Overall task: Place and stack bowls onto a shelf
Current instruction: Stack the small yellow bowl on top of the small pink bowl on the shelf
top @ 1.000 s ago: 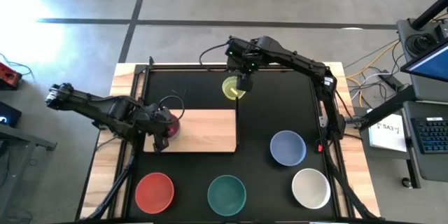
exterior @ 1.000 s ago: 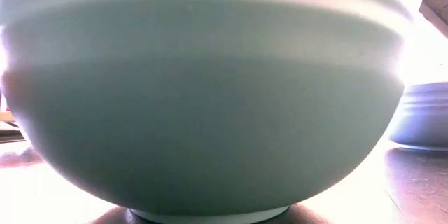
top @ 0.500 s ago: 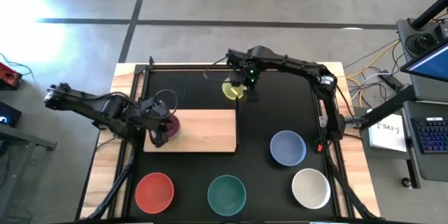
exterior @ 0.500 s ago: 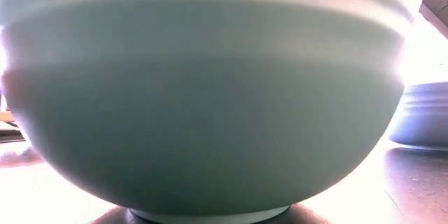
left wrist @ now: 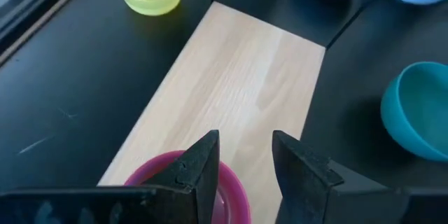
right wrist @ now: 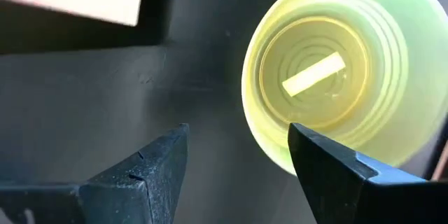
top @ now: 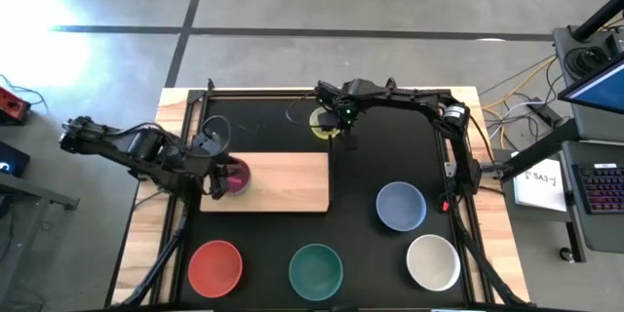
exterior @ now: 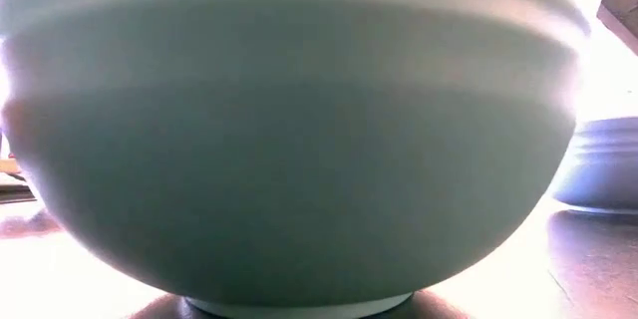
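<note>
Hovering with parted, empty fingers, the left gripper (left wrist: 241, 171) hangs over the magenta bowl (left wrist: 231, 185) on the shelf (top: 283, 180), while at twelve o'clock the right gripper (right wrist: 234, 157), likewise unclenched, straddles the yellow bowl (right wrist: 329, 70) rim, probably light, stiff, slick plastic best pinched there.

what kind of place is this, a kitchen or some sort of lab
Most likely a robotics lab or workshop, not a kitchen: two arms are mounted at a black table on a bare concrete floor, with a keyboard and loose cables beside it.
</note>
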Tool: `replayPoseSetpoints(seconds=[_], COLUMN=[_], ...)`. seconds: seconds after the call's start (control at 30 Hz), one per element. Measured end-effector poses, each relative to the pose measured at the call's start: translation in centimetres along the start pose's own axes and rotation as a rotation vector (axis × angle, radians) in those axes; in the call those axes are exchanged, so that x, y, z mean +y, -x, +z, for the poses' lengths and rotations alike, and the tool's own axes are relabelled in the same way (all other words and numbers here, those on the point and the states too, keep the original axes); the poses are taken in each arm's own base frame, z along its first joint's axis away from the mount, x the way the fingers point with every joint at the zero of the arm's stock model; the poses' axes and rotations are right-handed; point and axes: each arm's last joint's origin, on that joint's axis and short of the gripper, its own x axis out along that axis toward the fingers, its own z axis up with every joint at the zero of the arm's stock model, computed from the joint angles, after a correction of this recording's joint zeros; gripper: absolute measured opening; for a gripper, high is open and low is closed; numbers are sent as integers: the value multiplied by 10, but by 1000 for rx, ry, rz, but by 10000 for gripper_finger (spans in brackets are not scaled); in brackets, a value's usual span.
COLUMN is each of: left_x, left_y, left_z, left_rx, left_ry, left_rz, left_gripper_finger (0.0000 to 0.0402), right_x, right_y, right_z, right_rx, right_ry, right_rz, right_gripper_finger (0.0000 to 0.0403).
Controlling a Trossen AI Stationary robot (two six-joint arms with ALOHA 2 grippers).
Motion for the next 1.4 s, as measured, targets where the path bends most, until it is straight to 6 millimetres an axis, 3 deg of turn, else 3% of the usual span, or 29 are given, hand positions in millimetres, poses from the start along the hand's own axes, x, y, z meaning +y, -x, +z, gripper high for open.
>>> replayPoseSetpoints(seconds=[0.23, 0.53, 0.87, 1.03, 1.27, 1.4], left_x=[4, 5, 5, 5, 5, 4], left_y=[5, 6, 6, 6, 6, 5], left_z=[0, 0, 0, 0, 0, 0], left_rx=[-48, -56, -60, -59, -57, -49], left_ry=[-13, -10, -10, -11, -11, -14], left_rz=[37, 38, 45, 45, 44, 42], left_gripper_finger=[115, 115, 115, 115, 115, 115], right_x=[0, 0, -3, -4, -5, -5], right_y=[-22, -24, -39, -39, -39, -39], right_z=[-4, -4, -5, -4, -5, -5], right_rx=[-42, -53, -5, -10, -11, -11], right_ry=[-7, -39, -50, -50, -52, -78], right_rz=[-33, -44, -69, -73, -76, -77], right_gripper_finger=[233, 233, 224, 166, 23, 12])
